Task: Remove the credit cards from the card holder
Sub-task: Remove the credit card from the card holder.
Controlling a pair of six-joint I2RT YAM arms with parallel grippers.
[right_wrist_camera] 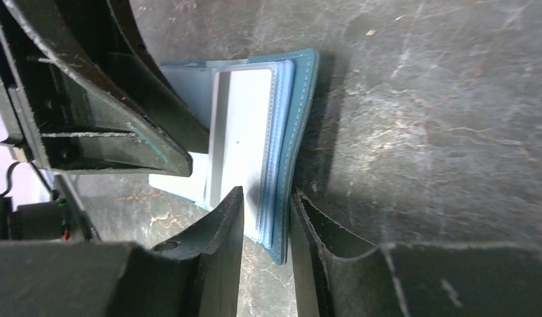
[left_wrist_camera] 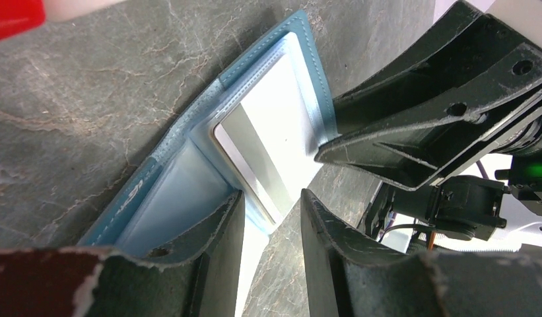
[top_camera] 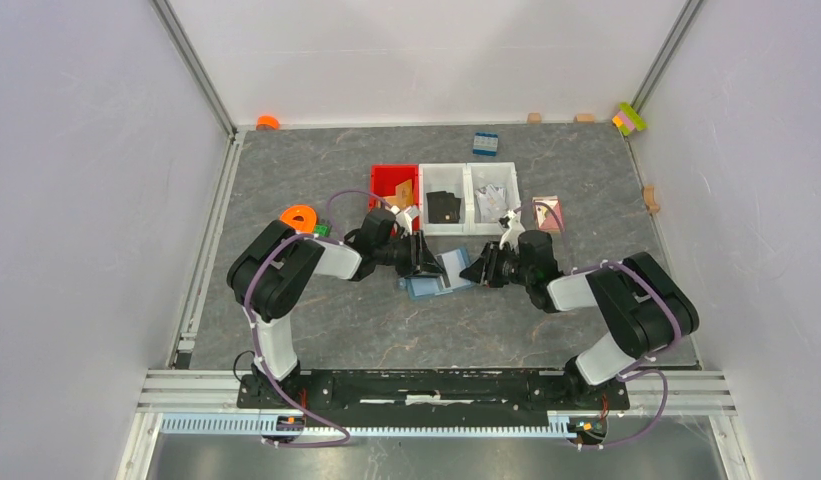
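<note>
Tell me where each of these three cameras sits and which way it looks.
Top external: high behind the arms, looking down on the table; both arms show whole, bases at bottom.
Left wrist: on the left arm, looking along the left gripper at the open card holder; own fingers at bottom.
Right wrist: on the right arm, looking along the right gripper from the opposite side; own fingers at bottom.
Shared: both wrist views show the card holder, a pale card in it and the other gripper.
</note>
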